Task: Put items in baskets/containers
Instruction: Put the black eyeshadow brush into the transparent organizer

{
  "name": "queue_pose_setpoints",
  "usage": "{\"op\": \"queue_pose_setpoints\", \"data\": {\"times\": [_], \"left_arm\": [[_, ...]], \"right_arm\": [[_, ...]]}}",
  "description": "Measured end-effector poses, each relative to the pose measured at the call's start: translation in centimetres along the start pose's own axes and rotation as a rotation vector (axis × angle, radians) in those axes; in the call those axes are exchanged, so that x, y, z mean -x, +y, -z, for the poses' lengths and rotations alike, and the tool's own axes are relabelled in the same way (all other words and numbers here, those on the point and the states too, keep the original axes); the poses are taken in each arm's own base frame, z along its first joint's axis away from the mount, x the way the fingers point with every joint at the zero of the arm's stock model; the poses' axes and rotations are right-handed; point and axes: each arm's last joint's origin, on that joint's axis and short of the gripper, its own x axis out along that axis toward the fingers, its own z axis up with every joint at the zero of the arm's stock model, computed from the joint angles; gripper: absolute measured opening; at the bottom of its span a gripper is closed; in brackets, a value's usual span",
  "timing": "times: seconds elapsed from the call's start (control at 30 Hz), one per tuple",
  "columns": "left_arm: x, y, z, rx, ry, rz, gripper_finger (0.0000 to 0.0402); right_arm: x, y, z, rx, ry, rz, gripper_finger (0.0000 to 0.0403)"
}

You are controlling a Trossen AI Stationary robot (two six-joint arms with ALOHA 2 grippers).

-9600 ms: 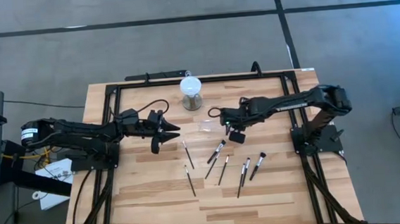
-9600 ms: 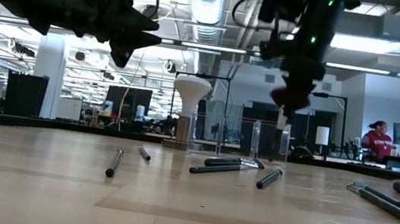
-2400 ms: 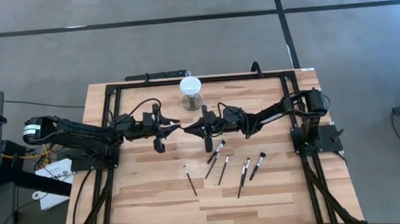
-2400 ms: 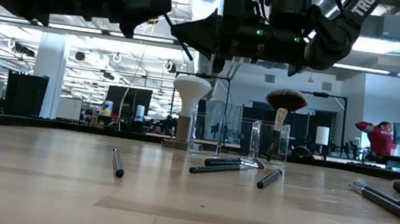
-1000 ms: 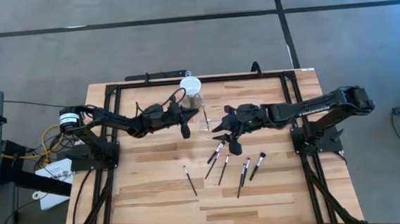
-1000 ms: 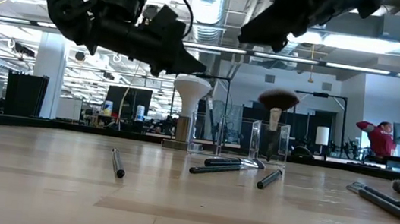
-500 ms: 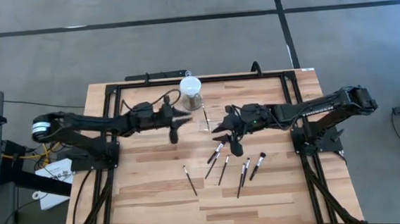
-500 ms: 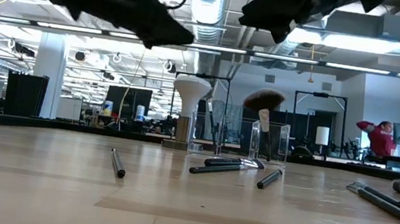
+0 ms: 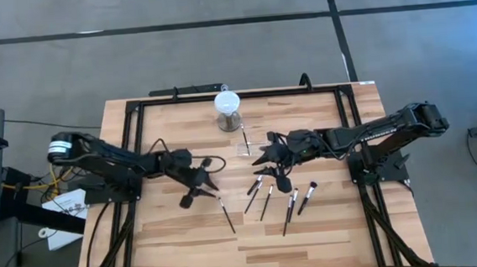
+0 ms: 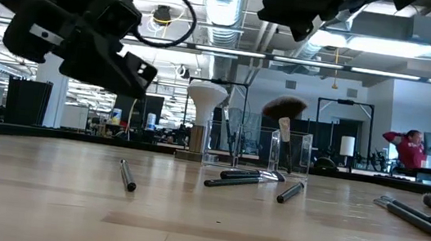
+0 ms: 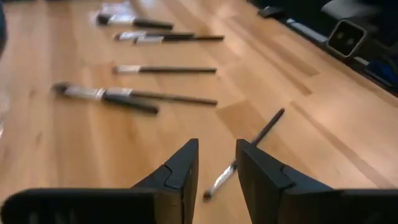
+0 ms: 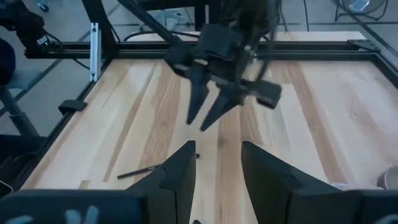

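Observation:
Several slim dark makeup brushes lie flat on the wooden table: a lone one point(image 9: 226, 214) point(image 11: 242, 155) and a cluster point(image 9: 268, 200) to its right. The clear container point(image 9: 244, 148) point(image 10: 257, 149) stands far-centre. A fan-headed brush point(image 10: 282, 112) leans in it, and a slim brush point(image 10: 227, 130) stands in it. My left gripper point(image 9: 208, 184) point(image 11: 217, 149) is open and hovers just left of the lone brush, touching nothing. My right gripper point(image 9: 261, 157) point(image 12: 217, 152) is open and hangs above the table beside the container.
A grey cylinder with a white round top point(image 9: 227, 109) point(image 10: 204, 119) stands behind the container near the far edge. A black frame point(image 9: 244, 93) borders the table. Bare wood point(image 9: 255, 250) spreads along the near side. A person point(image 10: 408, 152) is far off in the room.
My left gripper has drawn back from beside the container, moving toward the table's left and near edges and lower, ending over the lone brush. The fan-headed brush in the container has tipped from upright to a lean.

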Motion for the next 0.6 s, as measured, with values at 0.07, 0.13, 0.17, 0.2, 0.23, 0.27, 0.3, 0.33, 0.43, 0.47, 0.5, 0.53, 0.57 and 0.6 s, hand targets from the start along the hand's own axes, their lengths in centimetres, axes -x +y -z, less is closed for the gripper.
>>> {"op": "queue_pose_setpoints", "data": {"times": [0.07,0.13,0.17,0.2,0.23,0.27,0.3,0.33,0.43,0.47,0.5,0.53,0.57,0.6], "left_arm": [[-0.9,-0.1,0.4,-0.03,-0.017,0.013,0.0104],[-2.0,0.0,0.9,-0.035,0.0,0.025,0.0104],[-2.5,0.0,1.2,-0.028,0.013,0.042,0.0104],[-3.1,0.1,1.5,-0.019,0.029,0.059,0.0104],[-3.5,0.2,2.0,-0.007,0.045,0.086,0.0104],[-4.0,0.2,2.4,0.004,0.062,0.103,0.0104],[-4.4,0.3,2.7,0.012,0.078,0.111,0.0104],[-4.8,0.4,2.9,0.017,0.087,0.116,0.0104],[-5.5,0.8,3.5,0.03,0.106,0.114,0.0104],[-5.6,0.8,3.8,0.038,0.113,0.122,0.0104],[-5.8,0.8,4.0,0.039,0.12,0.122,0.0104],[-5.9,0.8,4.2,0.039,0.123,0.124,0.0104],[-6.0,0.8,4.5,0.043,0.127,0.131,0.0104],[-6.0,0.8,4.6,0.043,0.128,0.133,0.0104]], "right_arm": [[0.0,-0.1,0.0,-0.001,0.0,0.003,0.0118],[0.0,-0.2,-0.2,-0.002,-0.022,0.006,0.0118],[0.0,-0.2,-0.4,-0.001,-0.039,0.007,0.0118],[0.0,-0.2,-0.5,0.0,-0.056,0.008,0.0118],[0.0,-0.2,-0.6,0.0,-0.066,0.009,0.0118],[0.0,-0.2,-0.7,0.001,-0.075,0.008,0.0118],[0.0,-0.2,-0.8,0.002,-0.082,0.008,0.0118],[0.0,-0.2,-0.8,0.002,-0.086,0.008,0.0118],[0.1,-0.2,-0.9,0.002,-0.093,0.008,0.0118],[0.1,-0.2,-0.9,0.002,-0.094,0.008,0.0118],[0.1,-0.2,-0.9,0.002,-0.096,0.008,0.0118],[0.1,-0.2,-0.9,0.002,-0.097,0.008,0.0118],[0.1,-0.2,-0.9,0.002,-0.096,0.008,0.0118],[0.1,-0.2,-0.9,0.003,-0.096,0.008,0.0118]]}}
